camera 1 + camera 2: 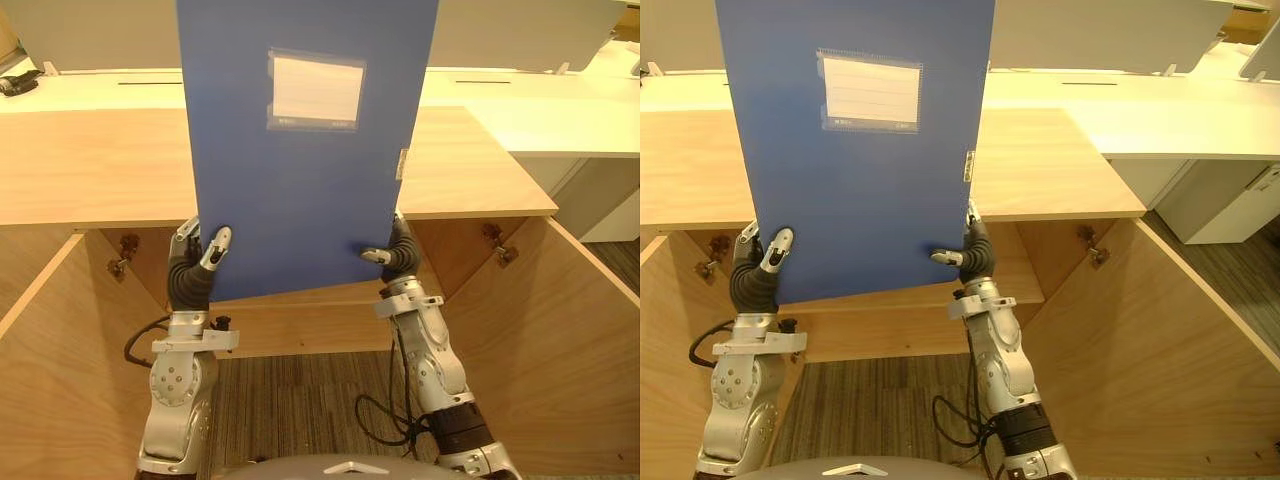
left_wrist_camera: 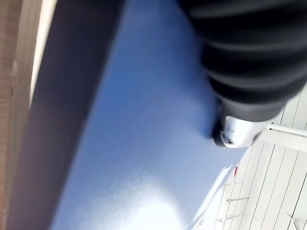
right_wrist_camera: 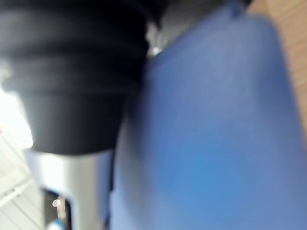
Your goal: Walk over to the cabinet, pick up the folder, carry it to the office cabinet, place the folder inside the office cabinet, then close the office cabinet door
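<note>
— What are you holding?
— The blue folder (image 1: 300, 180), upright between my two hands. My left hand (image 1: 195, 268) pinches one lower corner, thumb on the front face and fingers behind. My right hand (image 1: 402, 255) is at the opposite lower corner, still open.
— And the cabinet?
— The wooden cabinet (image 1: 90, 160) stands just beyond my hands. Its left door (image 1: 60, 370) and right door (image 1: 540, 340) are swung open outside each hand. The label pocket (image 1: 316, 90) sits high above my thumbs.
</note>
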Controlling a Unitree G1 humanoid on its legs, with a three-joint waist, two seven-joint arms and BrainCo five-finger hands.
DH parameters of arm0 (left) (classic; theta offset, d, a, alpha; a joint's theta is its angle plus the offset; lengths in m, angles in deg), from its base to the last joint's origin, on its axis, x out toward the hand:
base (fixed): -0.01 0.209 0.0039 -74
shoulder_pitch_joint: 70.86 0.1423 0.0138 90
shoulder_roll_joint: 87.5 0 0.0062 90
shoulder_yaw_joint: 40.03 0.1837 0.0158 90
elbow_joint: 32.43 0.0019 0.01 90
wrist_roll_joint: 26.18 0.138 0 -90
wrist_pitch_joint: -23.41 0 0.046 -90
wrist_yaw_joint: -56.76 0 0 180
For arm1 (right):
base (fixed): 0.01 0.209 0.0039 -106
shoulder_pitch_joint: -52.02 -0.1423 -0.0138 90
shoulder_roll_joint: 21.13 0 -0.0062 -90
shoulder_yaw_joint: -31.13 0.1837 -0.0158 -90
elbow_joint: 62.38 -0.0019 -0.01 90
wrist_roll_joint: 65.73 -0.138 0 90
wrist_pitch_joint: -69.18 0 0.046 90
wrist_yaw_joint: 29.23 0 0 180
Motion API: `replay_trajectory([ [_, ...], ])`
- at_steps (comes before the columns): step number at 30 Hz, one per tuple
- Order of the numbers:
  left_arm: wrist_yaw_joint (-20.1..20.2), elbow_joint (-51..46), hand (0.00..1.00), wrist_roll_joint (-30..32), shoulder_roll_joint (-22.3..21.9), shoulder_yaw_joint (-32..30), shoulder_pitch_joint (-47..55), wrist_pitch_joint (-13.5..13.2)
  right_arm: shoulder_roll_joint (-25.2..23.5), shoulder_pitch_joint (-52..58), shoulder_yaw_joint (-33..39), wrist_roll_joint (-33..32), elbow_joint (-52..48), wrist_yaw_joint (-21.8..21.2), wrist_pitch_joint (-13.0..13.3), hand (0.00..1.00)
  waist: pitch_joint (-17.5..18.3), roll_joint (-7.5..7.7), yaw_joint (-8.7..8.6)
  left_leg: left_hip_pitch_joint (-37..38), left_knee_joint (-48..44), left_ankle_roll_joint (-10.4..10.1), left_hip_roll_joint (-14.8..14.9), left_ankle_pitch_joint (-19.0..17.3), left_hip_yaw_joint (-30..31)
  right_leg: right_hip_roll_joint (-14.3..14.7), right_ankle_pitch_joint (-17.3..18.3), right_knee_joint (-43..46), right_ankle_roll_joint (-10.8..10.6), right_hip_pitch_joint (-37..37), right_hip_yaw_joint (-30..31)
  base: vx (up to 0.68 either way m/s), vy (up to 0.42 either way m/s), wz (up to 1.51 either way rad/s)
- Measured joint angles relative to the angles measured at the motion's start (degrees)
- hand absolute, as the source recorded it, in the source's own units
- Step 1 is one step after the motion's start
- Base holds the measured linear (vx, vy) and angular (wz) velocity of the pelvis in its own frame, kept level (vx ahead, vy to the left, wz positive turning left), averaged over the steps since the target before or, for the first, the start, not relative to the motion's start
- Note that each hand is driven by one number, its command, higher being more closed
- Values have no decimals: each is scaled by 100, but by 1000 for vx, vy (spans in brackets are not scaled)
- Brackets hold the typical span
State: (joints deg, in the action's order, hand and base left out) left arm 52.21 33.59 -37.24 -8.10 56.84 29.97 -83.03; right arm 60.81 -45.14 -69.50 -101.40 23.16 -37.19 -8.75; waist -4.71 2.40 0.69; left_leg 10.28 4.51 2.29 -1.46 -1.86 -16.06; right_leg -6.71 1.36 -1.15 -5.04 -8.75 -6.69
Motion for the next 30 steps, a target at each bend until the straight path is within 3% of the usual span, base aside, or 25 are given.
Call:
replay_trajectory([
  [10,54,15,100,-2,342,-1,-2,0,717,-298,-264,5,119,-340,-132,0,-3,10,36,-23,0,17,-1,-13,-21,0,-23,-1,6,39,24,0,0,0],
  [26,237,275,100,-65,699,128,12,-21,1161,-939,-273,-124,574,-450,-132,0,-4,12,70,-62,-1,41,-5,-27,-24,-9,-81,-2,-9,81,38,0,0,0],
  [27,237,283,100,-67,754,159,12,-21,1248,-984,-289,-135,593,-475,-137,100,-5,12,72,-67,-1,44,-5,-29,-24,-9,-90,-2,-11,86,40,0,0,0],
  [30,237,293,100,-93,839,183,13,-21,1541,-1077,-467,-239,609,-604,-192,100,-6,14,73,-79,-14,60,-4,-40,-24,-9,-122,-4,-5,90,54,0,0,0],
])
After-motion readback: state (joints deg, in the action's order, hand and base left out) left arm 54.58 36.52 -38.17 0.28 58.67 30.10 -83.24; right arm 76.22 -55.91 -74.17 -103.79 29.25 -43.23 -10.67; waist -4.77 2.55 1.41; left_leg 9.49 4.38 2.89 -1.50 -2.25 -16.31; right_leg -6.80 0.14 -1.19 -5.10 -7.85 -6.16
